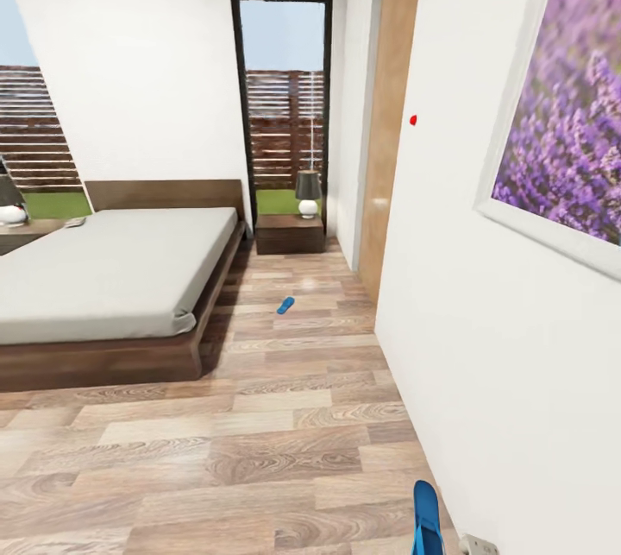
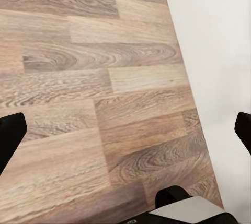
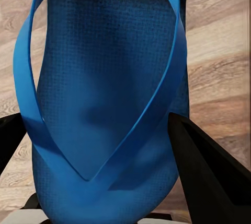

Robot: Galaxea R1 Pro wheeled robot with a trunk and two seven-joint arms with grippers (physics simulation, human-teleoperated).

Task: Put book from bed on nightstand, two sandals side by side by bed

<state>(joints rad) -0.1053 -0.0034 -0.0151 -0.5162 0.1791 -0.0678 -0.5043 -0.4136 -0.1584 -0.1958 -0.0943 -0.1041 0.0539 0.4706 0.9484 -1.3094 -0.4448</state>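
In the right wrist view my right gripper (image 3: 110, 148) is shut on a bright blue sandal (image 3: 104, 78), its dark fingers (image 3: 209, 172) on either side of the sole. That sandal (image 1: 425, 514) also hangs low beside the white wall in the head view. The other sandal (image 1: 285, 305) lies on the plank floor by the near corner of the bed (image 1: 103, 279). One nightstand (image 1: 290, 236) stands right of the headboard, another nightstand (image 1: 30, 233) left of it. A thin flat item (image 1: 74, 223) on the left one may be the book, too small to tell. My left gripper (image 2: 125, 135) is open over bare floor.
Each nightstand carries a lamp (image 1: 308, 193). A white wall (image 1: 483, 348) with a purple flower picture (image 1: 573, 123) runs close on the right, and a wooden door (image 1: 390, 123) is set further along it. An aisle of wood floor (image 1: 285, 400) runs between the bed and this wall.
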